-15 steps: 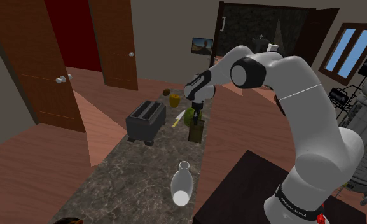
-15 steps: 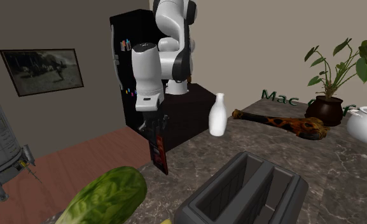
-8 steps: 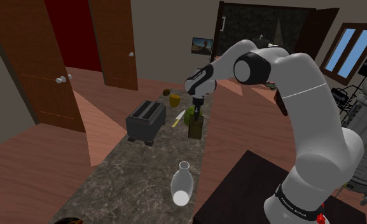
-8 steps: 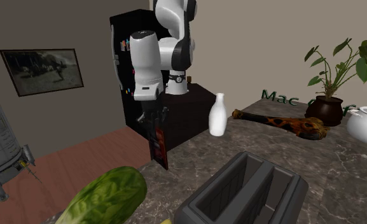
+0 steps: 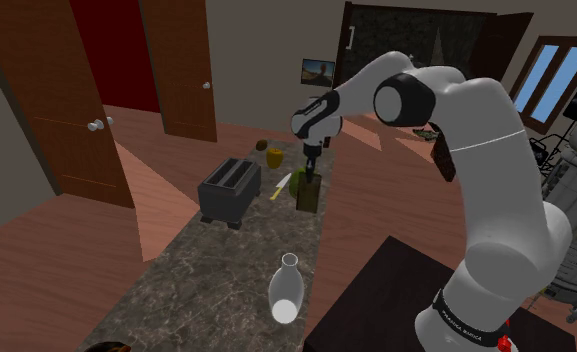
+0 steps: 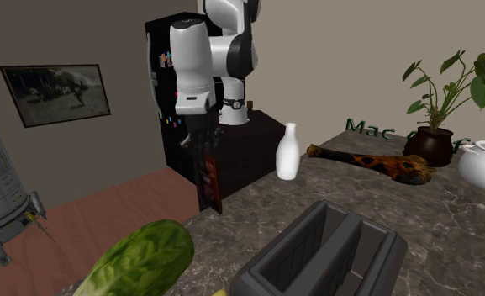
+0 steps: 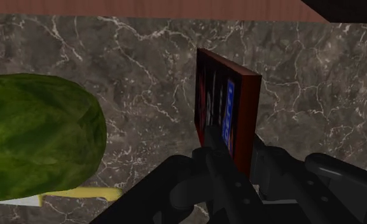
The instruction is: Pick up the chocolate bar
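The chocolate bar (image 5: 309, 192) is a dark, flat slab with a red and blue wrapper (image 7: 227, 114). It hangs upright, clasped at its upper end by my black gripper (image 5: 309, 170), which is shut on it. In the second exterior view the chocolate bar (image 6: 208, 181) hangs below the gripper (image 6: 203, 151), over the far edge of the dark marble counter (image 6: 450, 227) and just clear of it. In the wrist view the two fingers (image 7: 208, 156) press the bar's flat sides, and the gripper (image 7: 233, 156) looks down on the marble.
A green leafy vegetable (image 7: 35, 137) lies on the counter close beside the bar, with a yellow-handled knife (image 5: 280, 186) by it. A dark toaster (image 5: 229, 190), a white bottle (image 5: 286, 290), a brown bone-shaped object (image 6: 371, 162), a potted plant (image 6: 438, 113) and a white bowl (image 6: 484, 164) stand further along.
The arm has risen and carried the chocolate bar up off the counter; the bar's lower end now hangs higher. The other things have not moved.
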You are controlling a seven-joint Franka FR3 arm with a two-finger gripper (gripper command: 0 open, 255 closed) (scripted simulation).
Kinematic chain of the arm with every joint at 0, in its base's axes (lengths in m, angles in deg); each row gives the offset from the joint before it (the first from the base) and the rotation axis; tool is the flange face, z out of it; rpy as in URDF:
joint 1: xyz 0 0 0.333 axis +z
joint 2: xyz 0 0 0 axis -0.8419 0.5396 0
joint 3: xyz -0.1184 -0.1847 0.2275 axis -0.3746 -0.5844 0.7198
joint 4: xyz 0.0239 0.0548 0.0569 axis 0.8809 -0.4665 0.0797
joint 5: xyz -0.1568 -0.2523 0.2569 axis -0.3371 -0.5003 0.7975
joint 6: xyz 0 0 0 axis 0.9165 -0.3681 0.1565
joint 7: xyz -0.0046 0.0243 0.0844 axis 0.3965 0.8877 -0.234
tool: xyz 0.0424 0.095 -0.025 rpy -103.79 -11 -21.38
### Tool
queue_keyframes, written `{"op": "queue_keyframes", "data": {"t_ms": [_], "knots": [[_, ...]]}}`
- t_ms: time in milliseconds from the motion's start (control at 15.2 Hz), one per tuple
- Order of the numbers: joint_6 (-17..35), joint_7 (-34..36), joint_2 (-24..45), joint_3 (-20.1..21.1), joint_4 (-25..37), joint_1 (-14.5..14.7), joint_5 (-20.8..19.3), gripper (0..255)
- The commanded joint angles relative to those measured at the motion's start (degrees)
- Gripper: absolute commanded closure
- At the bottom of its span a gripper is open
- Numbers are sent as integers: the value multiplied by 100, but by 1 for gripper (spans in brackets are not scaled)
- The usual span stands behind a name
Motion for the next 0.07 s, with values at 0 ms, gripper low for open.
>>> {"op": "queue_keyframes", "data": {"t_ms": [0], "knots": [[-35, -5, -27, -7, 8, -5, -6, 255]]}}
